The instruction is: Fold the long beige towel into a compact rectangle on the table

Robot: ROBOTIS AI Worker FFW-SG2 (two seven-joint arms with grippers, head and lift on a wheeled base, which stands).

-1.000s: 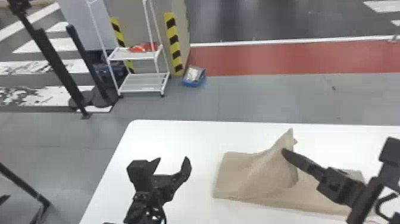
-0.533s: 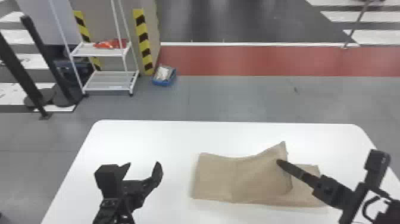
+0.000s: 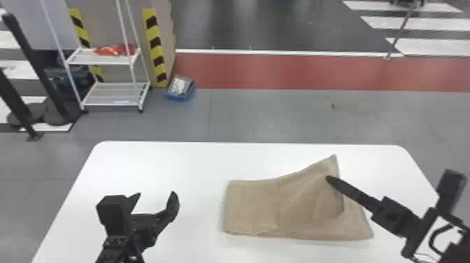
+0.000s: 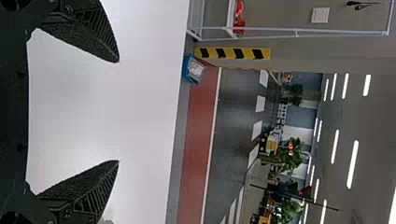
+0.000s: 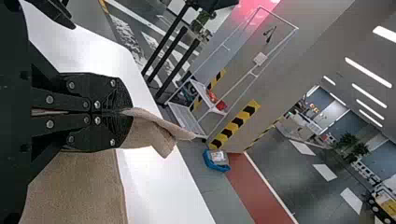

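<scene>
Beige towel; partly folded; corner raised; on table

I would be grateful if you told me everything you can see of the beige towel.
The towel looks like plain, matte, soft cloth. It lies partly folded on the white table, right of its middle, with a flat left part and a layer beneath at the right. Its far right portion is lifted to a peak, pinched between the closed fingers of the right gripper.
</scene>
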